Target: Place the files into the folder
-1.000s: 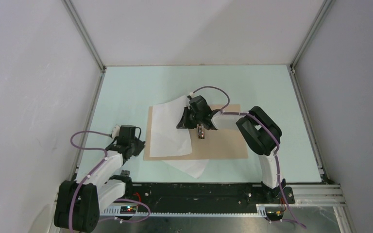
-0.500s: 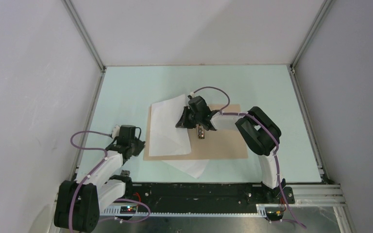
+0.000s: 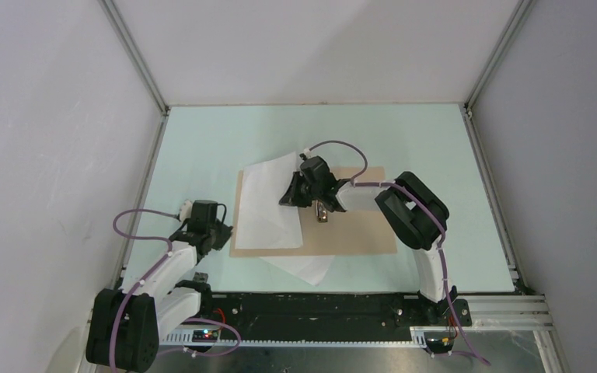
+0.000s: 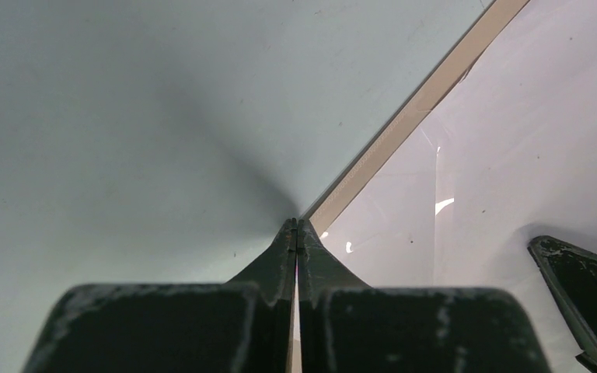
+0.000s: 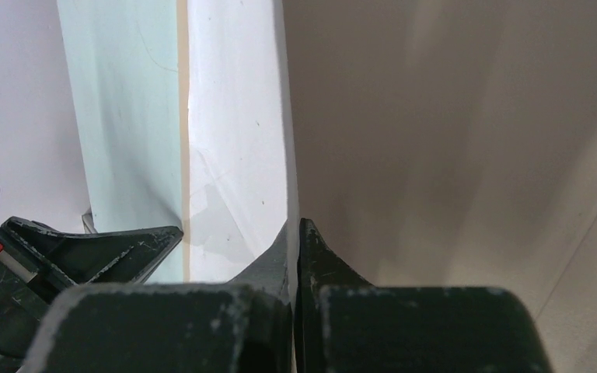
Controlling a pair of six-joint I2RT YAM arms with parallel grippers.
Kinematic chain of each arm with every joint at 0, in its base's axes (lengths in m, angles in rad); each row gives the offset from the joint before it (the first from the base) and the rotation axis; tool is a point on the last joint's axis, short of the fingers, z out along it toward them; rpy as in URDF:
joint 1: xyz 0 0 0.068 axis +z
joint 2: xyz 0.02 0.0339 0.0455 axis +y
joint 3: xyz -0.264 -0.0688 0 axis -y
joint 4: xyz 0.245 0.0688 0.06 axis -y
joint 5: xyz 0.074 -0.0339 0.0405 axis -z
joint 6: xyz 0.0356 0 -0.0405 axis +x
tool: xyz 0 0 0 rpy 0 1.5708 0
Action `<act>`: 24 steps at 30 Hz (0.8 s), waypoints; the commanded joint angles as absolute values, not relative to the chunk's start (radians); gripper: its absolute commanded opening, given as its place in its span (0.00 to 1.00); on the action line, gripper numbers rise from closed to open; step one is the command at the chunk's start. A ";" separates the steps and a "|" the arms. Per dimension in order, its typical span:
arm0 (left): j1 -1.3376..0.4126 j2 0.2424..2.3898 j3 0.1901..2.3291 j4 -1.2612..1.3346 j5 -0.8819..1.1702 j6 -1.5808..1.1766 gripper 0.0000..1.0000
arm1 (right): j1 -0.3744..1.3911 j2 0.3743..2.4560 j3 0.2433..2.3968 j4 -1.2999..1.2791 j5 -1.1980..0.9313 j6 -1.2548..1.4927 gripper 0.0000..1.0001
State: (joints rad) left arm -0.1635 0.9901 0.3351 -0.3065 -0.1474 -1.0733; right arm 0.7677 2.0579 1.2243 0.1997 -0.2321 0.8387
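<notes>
Poking out past the near edge of the open folder [image 3: 357, 229], one sheet [image 3: 307, 268] of the files lies loose on the tabletop [image 3: 218, 140], not yet gathered in. A little further in, at the folder's near-left edge, the left fingers [image 4: 291, 237] sit pressed fully together with nothing visible between them. They have not budged in the past second.

The movement is in the middle of the scene. The right fingers [image 5: 288, 245] are also closed tight and grip paper. Their tips pinch the right-hand edge of the top sheet [image 3: 268, 206], which lies across the folder's left half. Over the last second they have crept a touch to the left and away, and the sheet's near-right corner has slid left with them — so it is being drawn along by its held edge. The metal clip [image 3: 321, 211] on the spine lies just beside these fingers, now clear of the paper.

Farthest off, the top sheet's far corner overhangs the folder's far edge and sits askew.

By the look of it, the job is in its squaring-up stage. One sheet is being drawn into line on the cardboard and another lies half outside, so the folder is some way from being ready to close.
</notes>
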 commanded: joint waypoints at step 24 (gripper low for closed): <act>-0.190 1.013 0.321 -0.360 -0.158 -1.088 0.00 | 0.817 2.095 1.210 0.242 -0.228 0.852 0.00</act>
